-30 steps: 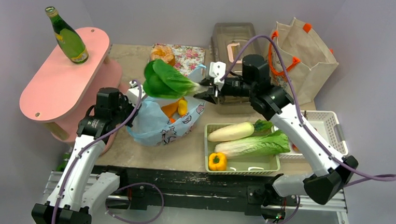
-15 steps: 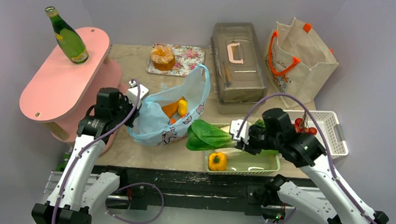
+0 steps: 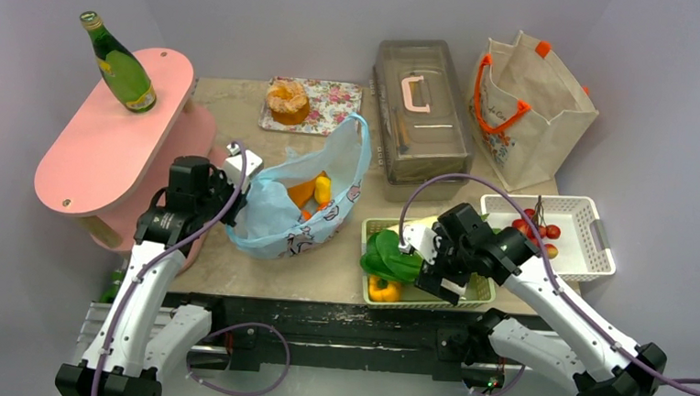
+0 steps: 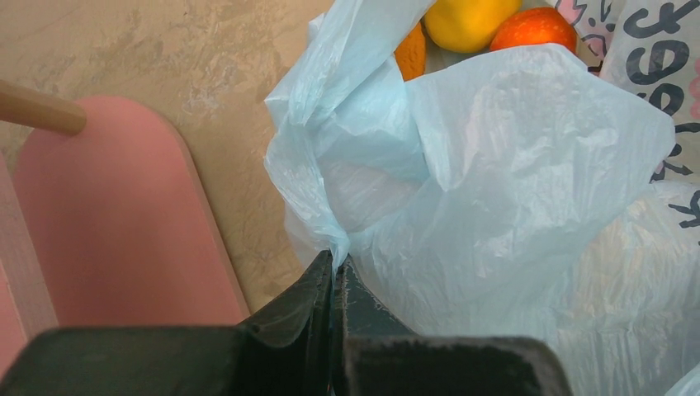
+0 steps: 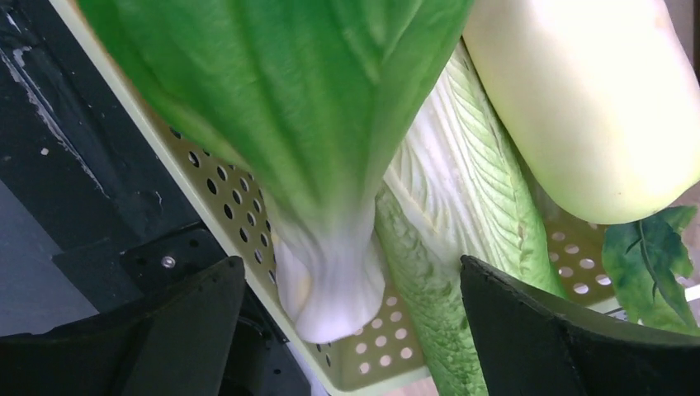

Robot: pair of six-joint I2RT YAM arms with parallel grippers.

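Bok choy [image 5: 309, 132] loose between wide right jaws; blue bag [image 4: 495, 190] tight in left jaws

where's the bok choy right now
Top view, right of centre: the bok choy sits at the left end of the green tray, over the yellow pepper.

My top view sits high behind the near edge of the table [image 3: 337, 271], looking down and across to its far edge, with everything small. The left wrist view is pressed close against the blue plastic bag [image 4: 495, 190] near the table's left edge. The right wrist view hangs just over the green tray [image 5: 206, 177] at the near edge. Both patches also show from above.
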